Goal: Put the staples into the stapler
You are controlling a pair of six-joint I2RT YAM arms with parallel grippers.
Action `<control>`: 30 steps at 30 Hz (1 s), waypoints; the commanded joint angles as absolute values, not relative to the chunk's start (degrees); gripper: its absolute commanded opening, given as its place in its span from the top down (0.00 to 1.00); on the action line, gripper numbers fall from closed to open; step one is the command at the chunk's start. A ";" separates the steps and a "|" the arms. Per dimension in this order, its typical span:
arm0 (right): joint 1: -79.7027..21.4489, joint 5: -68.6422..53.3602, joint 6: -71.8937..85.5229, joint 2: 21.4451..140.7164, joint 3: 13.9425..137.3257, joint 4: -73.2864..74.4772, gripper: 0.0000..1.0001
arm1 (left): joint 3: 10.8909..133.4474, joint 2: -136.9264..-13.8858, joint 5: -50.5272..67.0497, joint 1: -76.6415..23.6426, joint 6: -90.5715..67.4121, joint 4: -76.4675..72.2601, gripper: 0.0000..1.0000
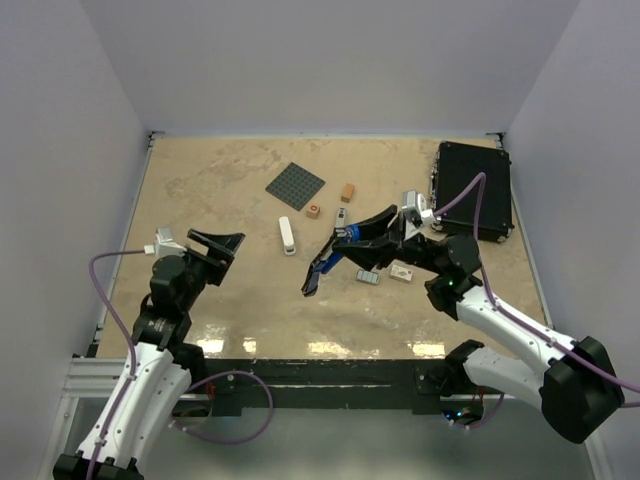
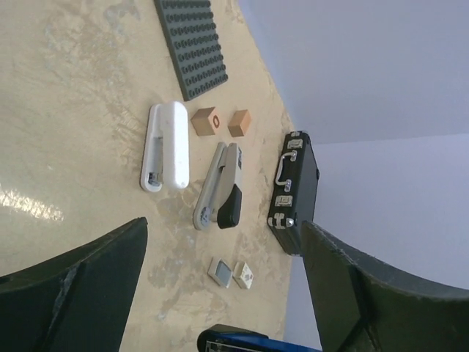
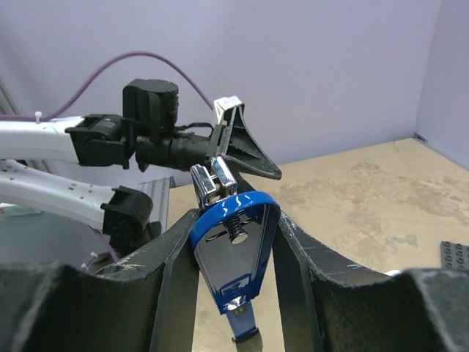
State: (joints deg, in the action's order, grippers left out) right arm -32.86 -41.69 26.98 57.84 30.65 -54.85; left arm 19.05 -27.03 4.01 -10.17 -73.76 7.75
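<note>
My right gripper [image 1: 352,240] is shut on a blue stapler [image 1: 322,270] and holds it tilted above the middle of the table. In the right wrist view the stapler [image 3: 236,257] sits between my fingers [image 3: 176,253], opened, with its chrome end up. The staples, a whitish box [image 1: 402,272] and a grey tray piece [image 1: 368,279], lie on the table just under and right of that gripper. They also show in the left wrist view, box [image 2: 245,275] and tray [image 2: 219,272]. My left gripper [image 1: 215,245] is open and empty, off to the left, facing the stapler.
A white stapler [image 1: 288,237] and a grey-black stapler [image 1: 341,215] lie mid-table. Two orange blocks [image 1: 347,192] [image 1: 314,210] and a dark studded baseplate [image 1: 296,186] are behind them. A black case [image 1: 473,190] stands at the back right.
</note>
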 commanded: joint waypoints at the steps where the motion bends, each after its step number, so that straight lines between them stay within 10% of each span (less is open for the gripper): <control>1: -32.96 -41.40 26.81 59.06 35.77 -61.26 1.00 | 27.94 -26.98 5.16 -10.02 -54.89 1.63 0.07; 13: -34.80 -40.69 25.58 62.93 37.88 -58.72 1.00 | 29.26 -36.38 50.78 -15.28 -16.01 -24.44 0.03; 30: -36.39 -38.50 25.14 61.44 36.48 -57.39 1.00 | 37.00 -49.65 55.20 -27.68 1.67 -18.10 0.39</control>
